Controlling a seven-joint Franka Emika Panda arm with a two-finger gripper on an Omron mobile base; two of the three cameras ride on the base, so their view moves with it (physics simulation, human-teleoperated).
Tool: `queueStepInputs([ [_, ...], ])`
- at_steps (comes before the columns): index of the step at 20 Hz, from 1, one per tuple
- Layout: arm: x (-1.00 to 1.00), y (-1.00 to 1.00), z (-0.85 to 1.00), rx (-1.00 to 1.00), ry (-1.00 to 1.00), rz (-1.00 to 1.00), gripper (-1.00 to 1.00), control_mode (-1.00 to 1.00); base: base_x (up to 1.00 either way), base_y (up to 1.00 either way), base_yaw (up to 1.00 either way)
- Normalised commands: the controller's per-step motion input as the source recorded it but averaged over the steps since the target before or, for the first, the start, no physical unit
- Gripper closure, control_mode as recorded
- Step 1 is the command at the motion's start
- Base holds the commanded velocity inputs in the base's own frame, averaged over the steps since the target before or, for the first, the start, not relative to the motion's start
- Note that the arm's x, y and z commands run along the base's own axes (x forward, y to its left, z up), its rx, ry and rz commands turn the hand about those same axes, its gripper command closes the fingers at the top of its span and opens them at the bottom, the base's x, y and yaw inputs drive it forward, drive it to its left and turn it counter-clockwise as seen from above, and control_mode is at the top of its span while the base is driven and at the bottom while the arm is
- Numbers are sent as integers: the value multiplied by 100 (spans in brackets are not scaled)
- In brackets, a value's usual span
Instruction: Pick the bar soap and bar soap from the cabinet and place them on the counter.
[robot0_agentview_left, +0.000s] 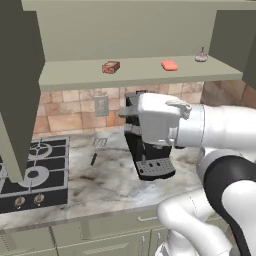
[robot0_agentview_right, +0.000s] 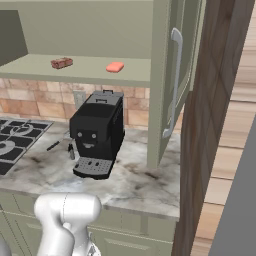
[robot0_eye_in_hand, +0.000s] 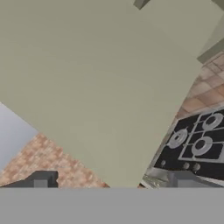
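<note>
fingers (robot0_eye_in_hand: 111, 181) parted (tips cropped low); arm hides part of coffee machine (robot0_agentview_left: 150, 160).

the white arm (robot0_agentview_left: 210, 165) rises from the lower right of the left base view, bends at a dark elbow and reaches left, its wrist level. the gripper (robot0_eye_in_hand: 111, 180) has its two dark fingertips (robot0_eye_in_hand: 40, 179) spread wide apart, holding nothing.
</note>
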Motion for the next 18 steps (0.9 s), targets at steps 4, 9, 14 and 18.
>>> queueStepInputs([
  [4, -15, -44, 0, -7, 0, -17, -100, -100, 0, 0, 0],
  [9, -1, -38, 0, -11, 7, -16, -100, -100, 0, 0, 0],
  [14, 0, -22, 0, -23, 2, -10, -100, -100, 0, 0, 0],
  [18, 0, -22, 0, -30, 3, -9, -100, -100, 0, 0, 0],
])
